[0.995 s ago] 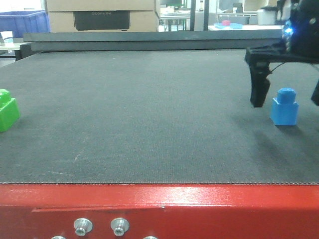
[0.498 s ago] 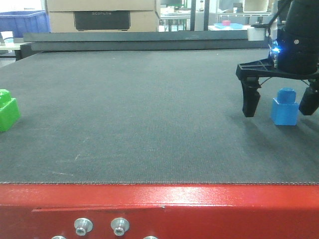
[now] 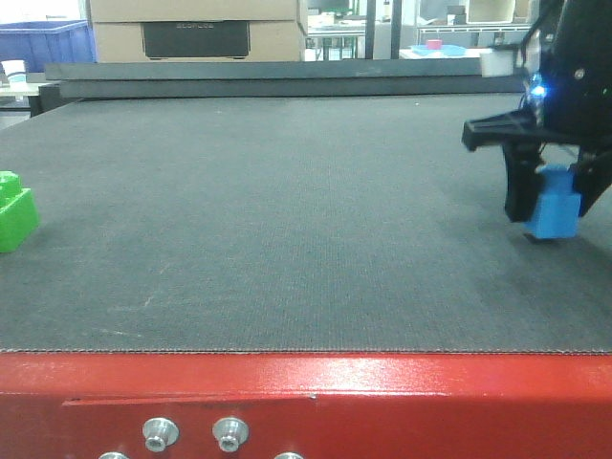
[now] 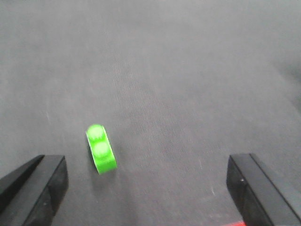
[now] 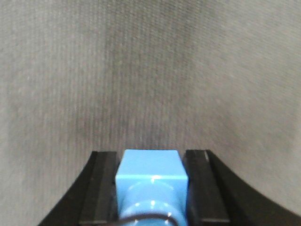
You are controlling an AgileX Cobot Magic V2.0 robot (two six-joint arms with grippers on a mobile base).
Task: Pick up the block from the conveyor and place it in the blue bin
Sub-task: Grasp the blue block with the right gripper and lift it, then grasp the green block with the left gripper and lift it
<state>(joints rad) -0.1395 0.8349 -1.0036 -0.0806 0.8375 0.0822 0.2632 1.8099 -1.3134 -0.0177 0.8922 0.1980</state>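
The conveyor (image 3: 287, 210) fills most of the front view. Its dark grey belt is edged along the bottom of the frame by a glossy red frame (image 3: 402, 402), in which silver bolts (image 3: 158, 433) are set.

At the right edge of that view the blue block (image 3: 555, 208) is gripped by the right gripper (image 3: 552, 220), whose black fingers (image 3: 521, 201) are pressed to the block's two sides. Whether the block's base touches the belt cannot be told. In the right wrist view the block (image 5: 150, 172) is seen at the bottom centre, clamped between the two fingers (image 5: 101, 188), with the belt (image 5: 150, 70) above it.

A green block (image 3: 14, 210) lies on the belt at the far left edge of the front view. In the left wrist view it (image 4: 100, 148) is found at the lower left. The left gripper (image 4: 148, 181) is spread wide with nothing held, one finger (image 4: 35, 188) in each bottom corner.

Beyond the belt, a blue crate (image 3: 43, 43) is seen at the upper left; its contents are hidden. A light blue tray (image 3: 435, 51) at the upper right holds a small pink object (image 3: 434, 43).
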